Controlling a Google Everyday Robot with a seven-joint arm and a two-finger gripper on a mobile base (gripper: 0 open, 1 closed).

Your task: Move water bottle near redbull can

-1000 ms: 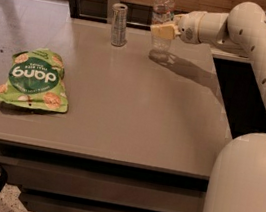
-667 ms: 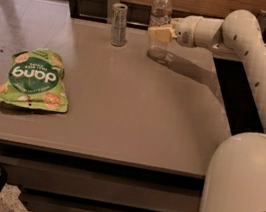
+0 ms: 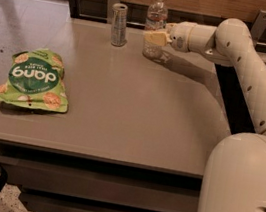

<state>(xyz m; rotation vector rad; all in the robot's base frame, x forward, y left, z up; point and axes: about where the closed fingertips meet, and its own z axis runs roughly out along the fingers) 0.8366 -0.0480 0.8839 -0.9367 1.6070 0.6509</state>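
The gripper (image 3: 154, 37) has edged left along the far side of the desk (image 3: 130, 123), bringing the water bottle (image 3: 157, 14) a little closer to the can (image 3: 118, 24). Its fingers (image 3: 158, 37) seem closed round the bottle's middle. Only a small gap remains, so the task looks nearly done.

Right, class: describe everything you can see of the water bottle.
The water bottle is small and of clear plastic, with a white screw cap and a thin reddish band. It stands upright near the back edge of the table, right of the redbull can and apart from it. The gripper reaches in from the right, jaws shut on the bottle's middle, hiding part of it. Its base touches the table.
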